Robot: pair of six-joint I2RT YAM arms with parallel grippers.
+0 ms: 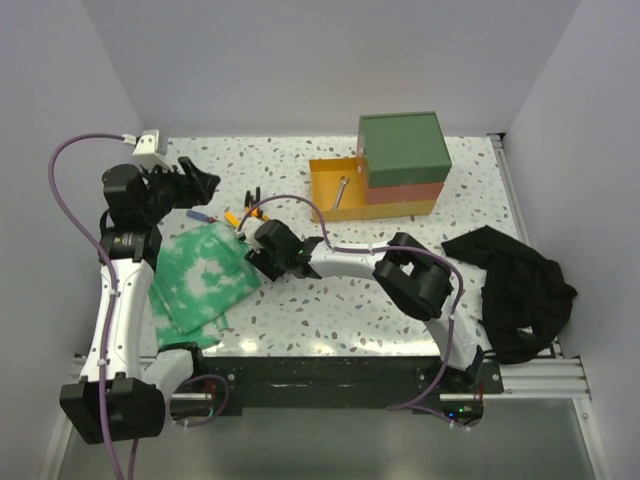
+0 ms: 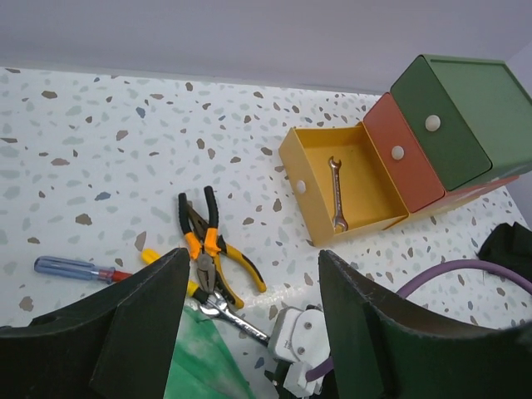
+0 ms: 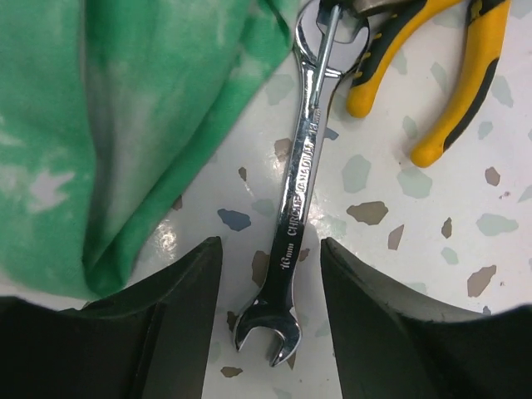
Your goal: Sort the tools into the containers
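Near the table's [image 3: 399, 249] left-centre, a silver open-ended wrench [image 3: 293, 208] lies flat, one end against orange-handled pliers [image 3: 453, 91], with a green-and-white cloth [image 3: 125, 125] just left. The right arm stretches low leftward. The right end effector [image 3: 268, 249] straddles the wrench, fingers apart, not touching. The left end effector [image 2: 253, 266] hovers farther left, jaws apart. Another wrench [image 2: 337, 195] lies in the open yellow drawer [image 2: 298, 166].

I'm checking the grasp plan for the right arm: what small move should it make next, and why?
Probably lower the right claw and close it on the silver wrench. Its jaws stand open on either side of the shaft, not gripping it, and the wrench lies flat on the table beside the green cloth.
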